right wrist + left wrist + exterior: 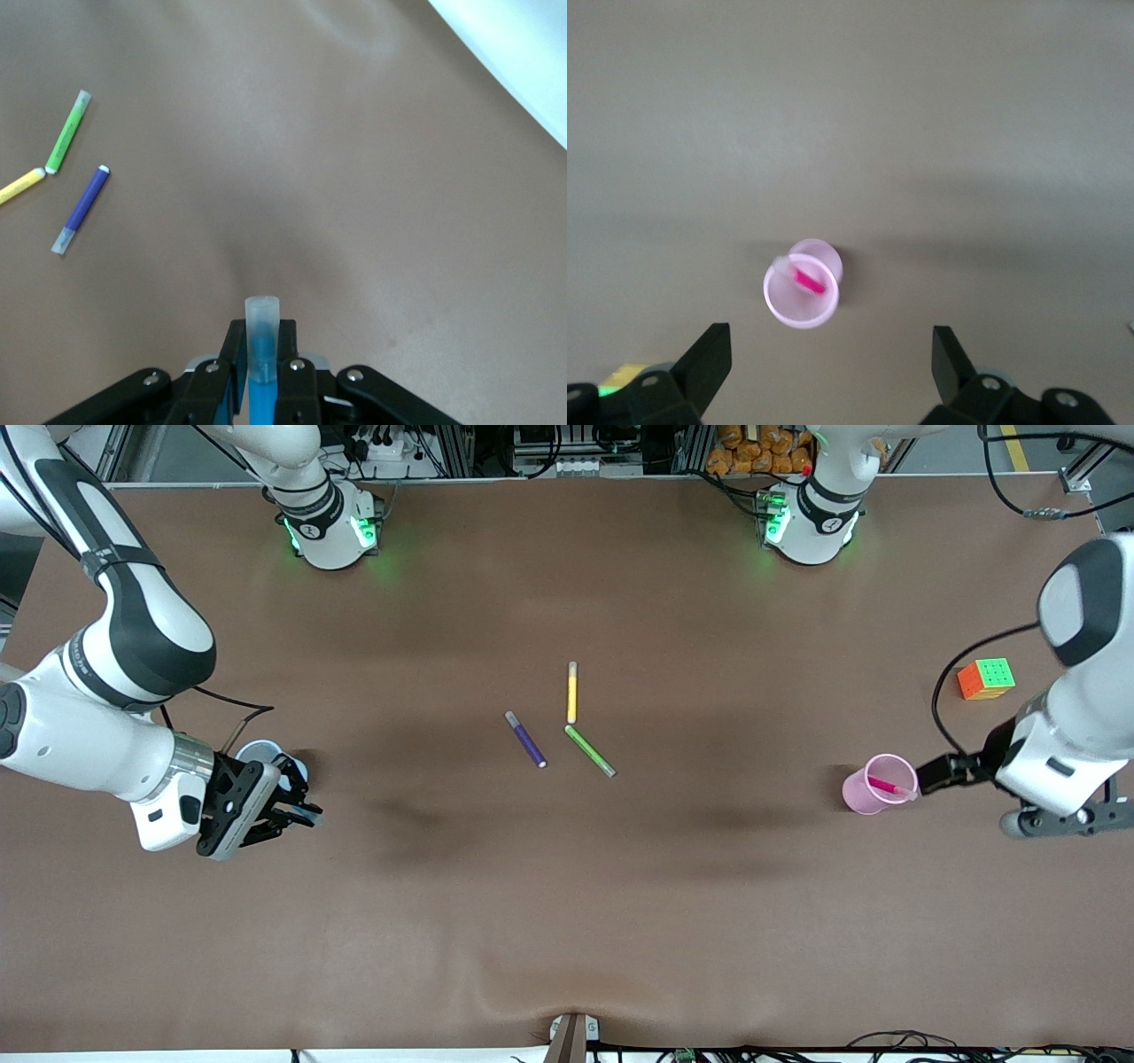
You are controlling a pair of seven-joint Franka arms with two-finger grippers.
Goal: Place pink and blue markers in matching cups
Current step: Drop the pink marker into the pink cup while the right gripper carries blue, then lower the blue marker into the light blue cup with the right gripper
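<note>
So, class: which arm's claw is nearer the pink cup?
Left. The left claw hangs open beside the pink cup; the right claw, gripping the blue marker, is by the blue cup.

We see two glossy white arms with black joint bands, green lights glowing at their round bases, black cables trailing along them, and black grippers, the right gripper [297, 802] and left gripper [833, 372] carrying angular black fingers [709, 359] with silver screws.
</note>
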